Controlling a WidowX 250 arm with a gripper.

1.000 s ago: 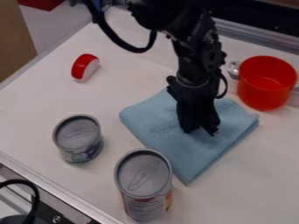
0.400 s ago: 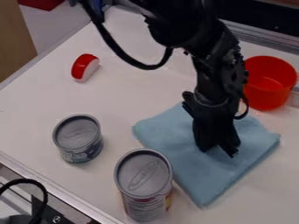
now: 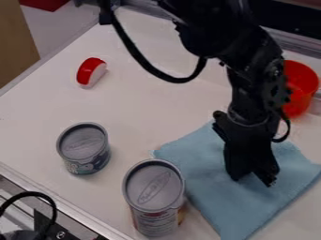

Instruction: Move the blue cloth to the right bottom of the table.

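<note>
Blue cloth (image 3: 229, 201) directly beneath the black gripper (image 3: 256, 179), grip state impossible to tell.

A robotics lab is suggested – a jointed black arm (image 3: 258, 56) is set over a white table (image 3: 144, 103) edged with metal rail (image 3: 63, 204), an exposed cable (image 3: 156, 71) is looped beside it, and screwed-down hardware (image 3: 61, 234) is seen at lower left.

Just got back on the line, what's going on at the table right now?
The robot arm has its tool down on the blue cloth, which lies spread on the table and reaches the view's bottom and right edges. The tall can stands at the cloth's left side, the short can farther left, and the red pot sits partly behind the arm.
</note>
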